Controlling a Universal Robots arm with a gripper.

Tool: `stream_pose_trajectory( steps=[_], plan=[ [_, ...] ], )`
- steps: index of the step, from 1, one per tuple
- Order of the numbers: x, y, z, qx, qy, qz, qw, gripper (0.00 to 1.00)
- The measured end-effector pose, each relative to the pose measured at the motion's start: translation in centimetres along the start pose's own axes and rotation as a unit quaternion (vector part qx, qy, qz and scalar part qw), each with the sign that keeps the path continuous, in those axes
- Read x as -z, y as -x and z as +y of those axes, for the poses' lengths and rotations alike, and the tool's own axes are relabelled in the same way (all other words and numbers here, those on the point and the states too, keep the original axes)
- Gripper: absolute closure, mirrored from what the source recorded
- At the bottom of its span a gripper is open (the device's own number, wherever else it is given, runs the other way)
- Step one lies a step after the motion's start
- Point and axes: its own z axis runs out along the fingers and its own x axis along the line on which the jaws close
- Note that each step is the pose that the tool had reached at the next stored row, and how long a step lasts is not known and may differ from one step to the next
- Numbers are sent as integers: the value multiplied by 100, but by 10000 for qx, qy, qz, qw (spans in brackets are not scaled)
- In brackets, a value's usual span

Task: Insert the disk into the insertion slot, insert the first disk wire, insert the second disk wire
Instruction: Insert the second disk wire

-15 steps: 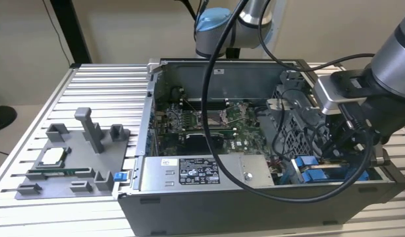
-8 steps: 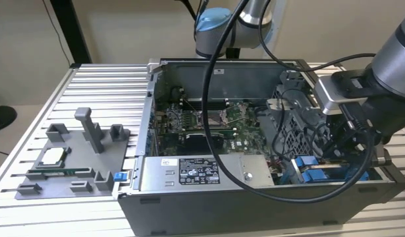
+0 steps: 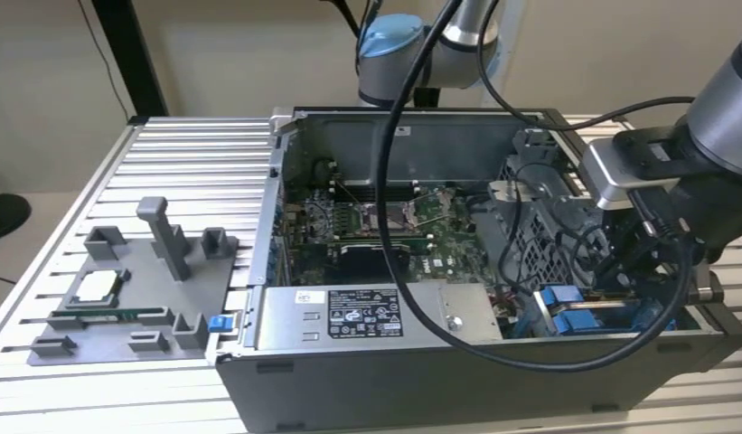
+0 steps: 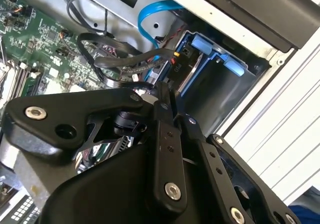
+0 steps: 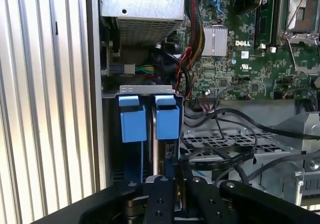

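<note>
The disk sits on edge inside the insertion slot, its silver face framed by blue rails. In the first wrist view the disk lies under one of two blue tabs of the slot. My gripper hovers just above the disk's end among black wires; its black fingers are pressed together, and I cannot tell whether a wire is pinched. A plug with red and yellow leads lies at the disk's end. In the exterior view the slot is at the case's near right corner, under the arm's wrist.
A grey metal box with a white sticker fills the case's front. The motherboard lies behind it. A blue flat cable arcs near the bay. A grey fixture tray with pegs rests on the slatted table at the exterior view's left.
</note>
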Motion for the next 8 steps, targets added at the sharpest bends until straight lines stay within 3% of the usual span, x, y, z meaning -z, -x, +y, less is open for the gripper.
stream_pose_trajectory(
  steps=[8],
  plan=[
    [-38, -7, -1, 11, -68, -2, 10000, 100]
  ],
)
